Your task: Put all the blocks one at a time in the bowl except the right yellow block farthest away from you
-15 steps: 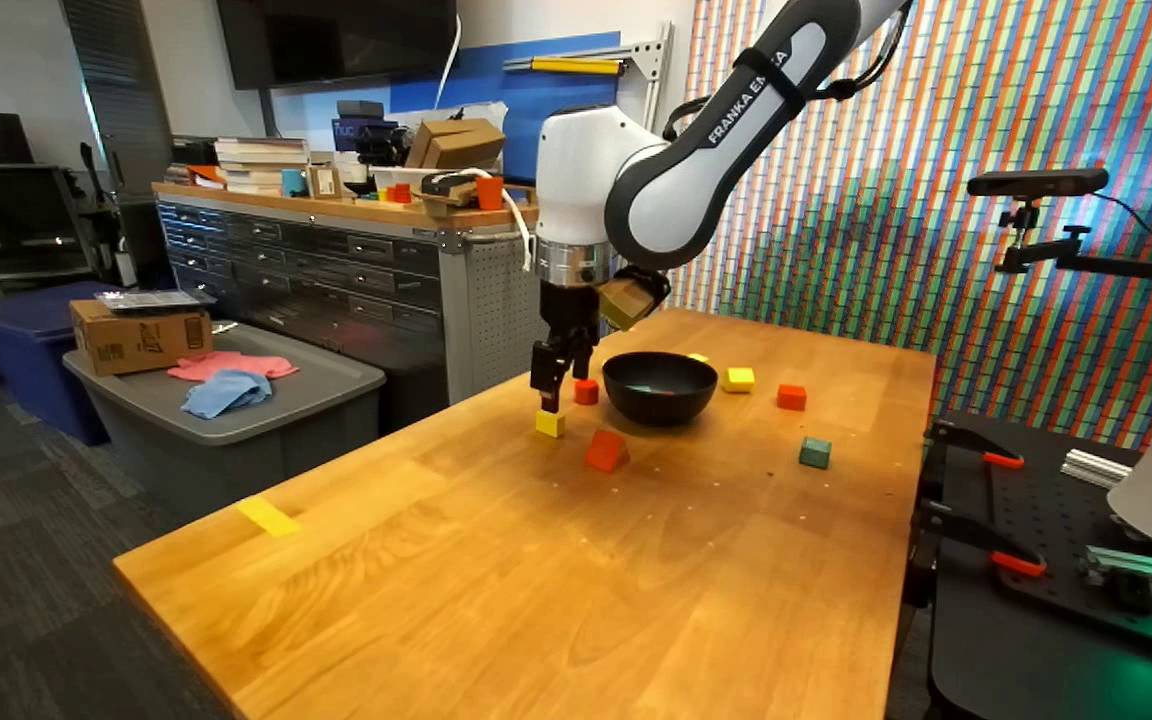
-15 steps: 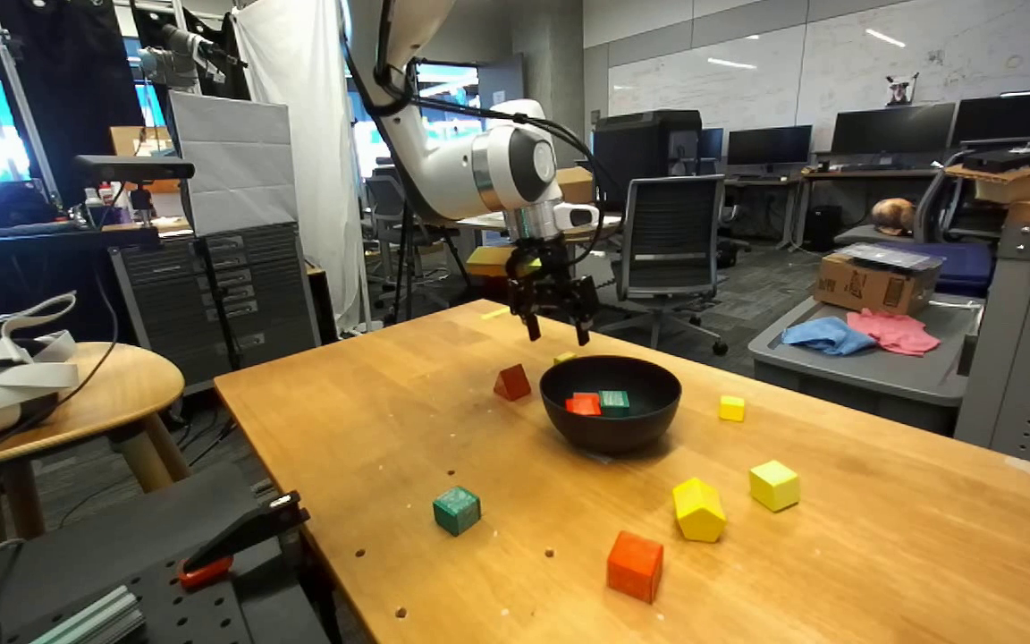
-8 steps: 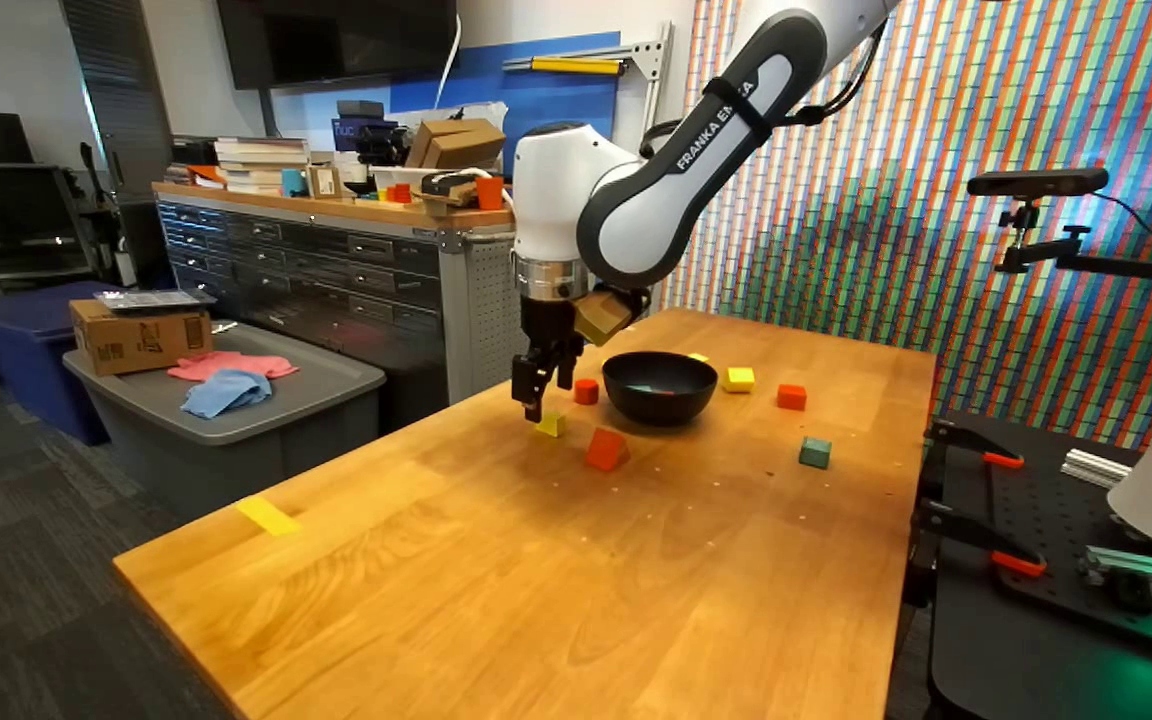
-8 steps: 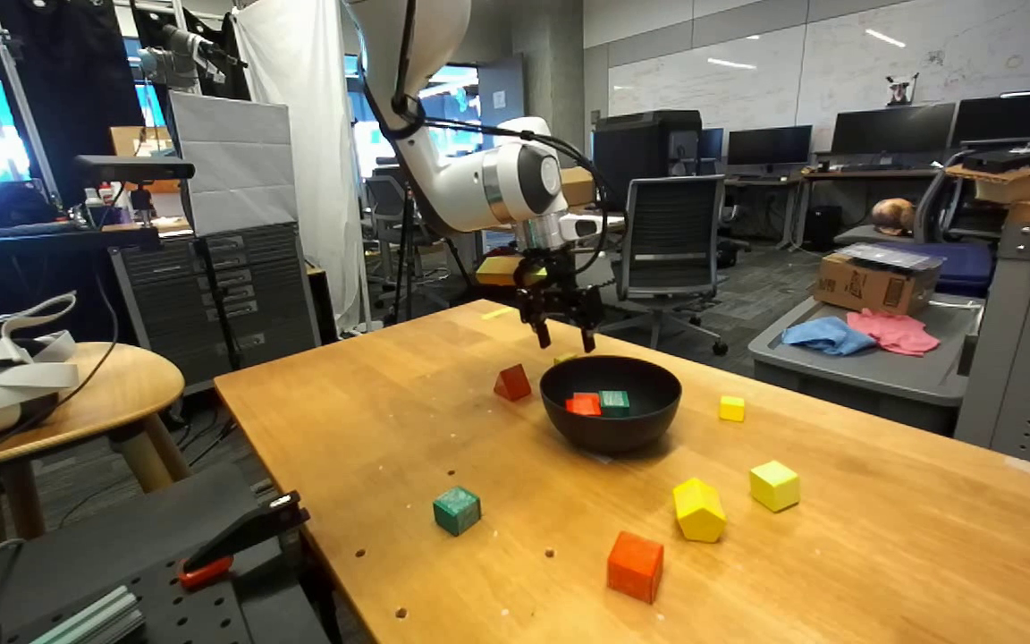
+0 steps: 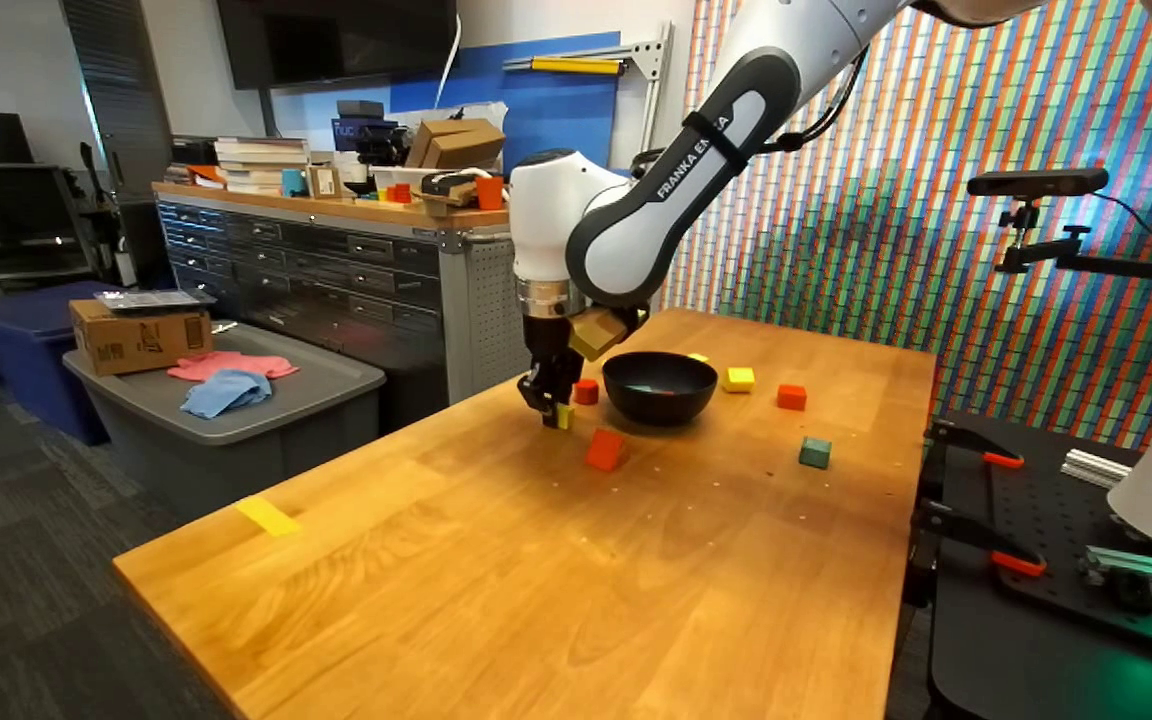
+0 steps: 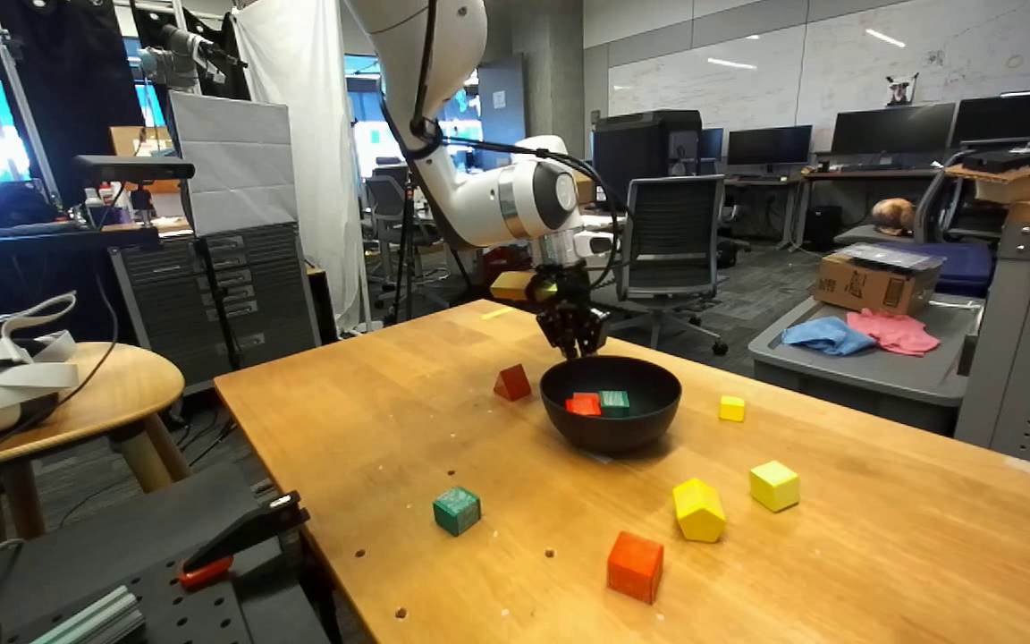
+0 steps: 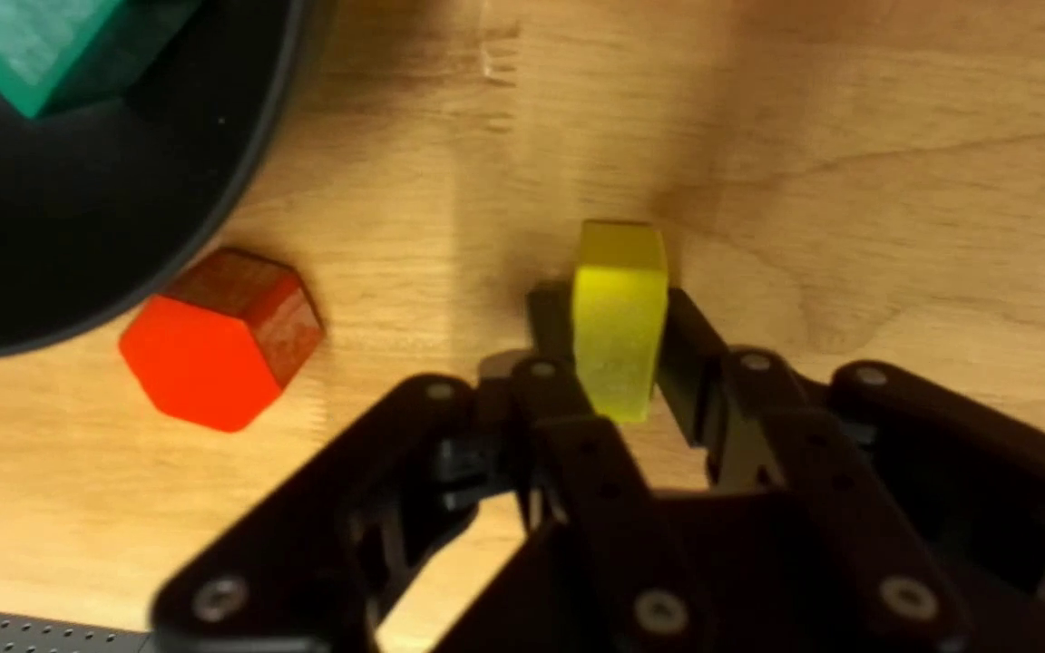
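In the wrist view my gripper (image 7: 618,317) is shut on a yellow block (image 7: 620,317), a pad against each side. The same yellow block (image 5: 564,416) is at table height in an exterior view. Just left of it in the wrist view are a red hexagonal block (image 7: 205,363) and the black bowl (image 7: 273,118). Inside the bowl (image 6: 609,438) lie red pieces (image 6: 583,404) and a green block (image 6: 614,403). Spread over the table are a red triangular block (image 6: 512,383), a green block (image 6: 457,511), a red block (image 6: 635,566) and yellow blocks (image 6: 774,486), (image 6: 699,510), (image 6: 732,409).
The bowl stands close beside the gripper, its rim above the blocks. The wooden table (image 5: 536,580) has its edge near the gripper, with a grey storage bin (image 5: 236,420) beyond. Black clamps (image 5: 981,535) with orange tips hold to another side of the table.
My gripper has come down to the yellow block beside the bowl, and its fingers have moved from wide apart to closed on it. The block has turned slightly. The other blocks have not moved.
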### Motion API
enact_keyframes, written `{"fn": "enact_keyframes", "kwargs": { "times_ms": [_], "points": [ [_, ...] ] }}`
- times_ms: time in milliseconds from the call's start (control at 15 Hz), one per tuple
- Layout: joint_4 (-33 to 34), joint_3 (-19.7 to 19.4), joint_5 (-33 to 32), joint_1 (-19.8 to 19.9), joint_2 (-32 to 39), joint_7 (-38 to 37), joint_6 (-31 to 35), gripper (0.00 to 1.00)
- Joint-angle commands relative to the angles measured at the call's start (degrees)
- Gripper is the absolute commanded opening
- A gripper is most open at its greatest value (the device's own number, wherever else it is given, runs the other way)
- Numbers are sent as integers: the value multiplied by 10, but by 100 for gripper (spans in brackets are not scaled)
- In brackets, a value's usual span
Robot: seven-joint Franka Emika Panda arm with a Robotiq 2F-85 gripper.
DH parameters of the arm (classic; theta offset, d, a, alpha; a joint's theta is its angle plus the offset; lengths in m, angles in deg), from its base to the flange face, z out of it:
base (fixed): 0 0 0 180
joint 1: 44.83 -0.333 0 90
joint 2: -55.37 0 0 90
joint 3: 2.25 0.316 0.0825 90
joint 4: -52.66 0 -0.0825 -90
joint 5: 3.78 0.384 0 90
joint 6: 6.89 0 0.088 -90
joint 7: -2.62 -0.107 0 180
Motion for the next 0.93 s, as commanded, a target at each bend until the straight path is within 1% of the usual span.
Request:
{"fn": "enact_keyframes", "kwargs": {
  "times_ms": [0,133,333,533,667,867],
  "points": [
    [26,-9,19,-9,-4,-12,-23,1],
    [14,-20,4,-15,-28,-15,-12,6],
    [-28,-49,-21,-15,-90,-22,19,6],
    [-80,-77,-39,-1,-155,-33,39,6],
    [-127,-92,-47,11,-198,-43,58,6],
    [-194,-98,-45,35,-246,-55,67,6]
  ]
}}
